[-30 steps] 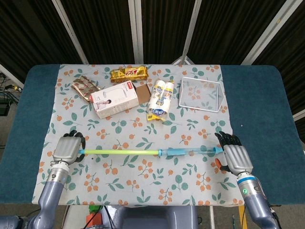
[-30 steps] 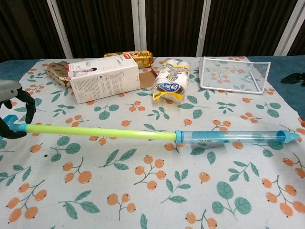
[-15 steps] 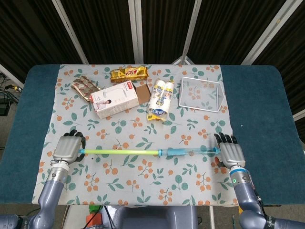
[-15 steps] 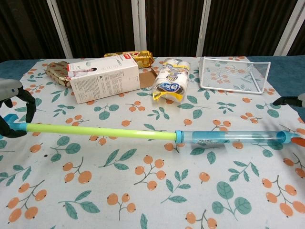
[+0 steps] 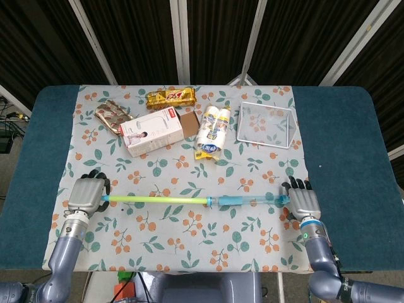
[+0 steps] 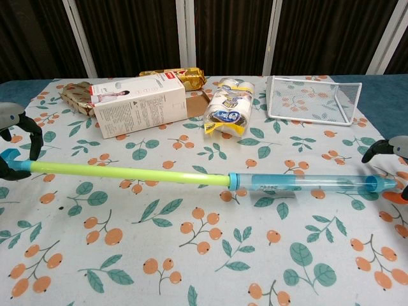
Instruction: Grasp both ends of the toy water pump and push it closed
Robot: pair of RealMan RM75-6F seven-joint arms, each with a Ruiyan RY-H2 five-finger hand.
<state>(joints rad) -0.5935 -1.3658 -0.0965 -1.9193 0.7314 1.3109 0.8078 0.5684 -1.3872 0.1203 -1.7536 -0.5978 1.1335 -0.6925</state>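
Note:
The toy water pump lies across the near side of the flowered cloth, drawn out long: a yellow-green rod (image 5: 158, 199) (image 6: 127, 172) runs into a clear blue barrel (image 5: 249, 201) (image 6: 306, 183). My left hand (image 5: 87, 194) (image 6: 16, 137) grips the rod's blue handle at the far left end. At the barrel's right tip, my right hand (image 5: 303, 203) (image 6: 390, 150) is low beside the end, its fingers still mostly open.
Behind the pump stand a white carton (image 5: 153, 131) (image 6: 137, 105), a yellow-and-white bottle pack (image 5: 213, 132) (image 6: 228, 109), a wire mesh basket (image 5: 265, 124) (image 6: 312, 99), a gold snack bar (image 5: 170, 97) and a brown packet (image 5: 112, 117). Bare blue table (image 5: 347, 145) flanks the cloth.
My right hand has come down beside the barrel's tip and closed slightly. The whole pump has slid slightly left. The left hand keeps its hold.

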